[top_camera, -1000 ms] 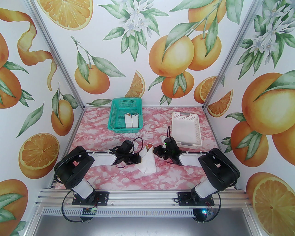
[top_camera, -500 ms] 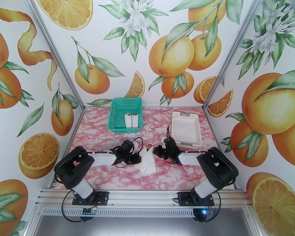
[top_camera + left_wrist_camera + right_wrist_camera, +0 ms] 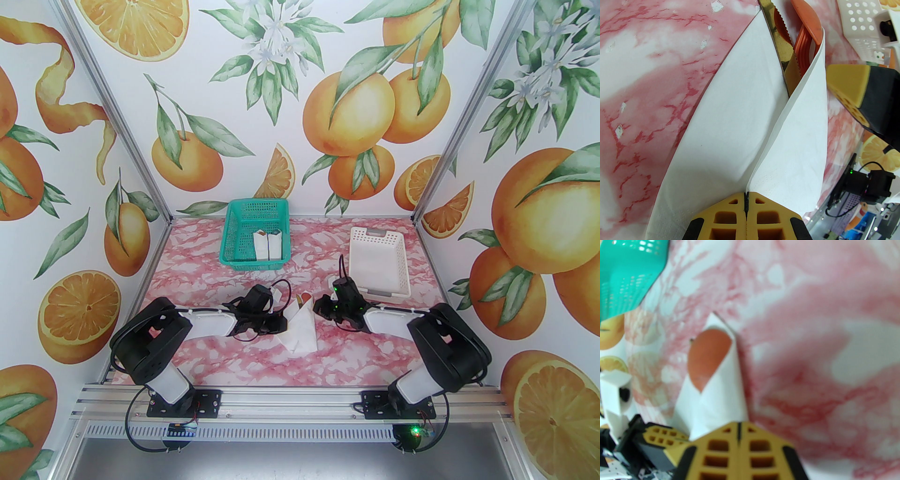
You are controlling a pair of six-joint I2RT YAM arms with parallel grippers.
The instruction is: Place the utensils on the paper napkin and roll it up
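paper napkin [image 3: 300, 328] at desk [image 3: 201, 286] centre, folded cone-like over the utensils [image 3: 303, 298]: knife [image 3: 781, 44], fork [image 3: 804, 51] and spoon [image 3: 808, 18] ends poke out the far opening (rest hidden inside). left fingers [image 3: 726, 215] closed, pinching the napkin's near fold edge. right fingers [image 3: 761, 446] pressed together, tips just beside the napkin's right side. green basket [image 3: 232, 243] with two white wrapped bundles [image 3: 268, 244] far left on the desk, white basket [image 3: 402, 262] far right.
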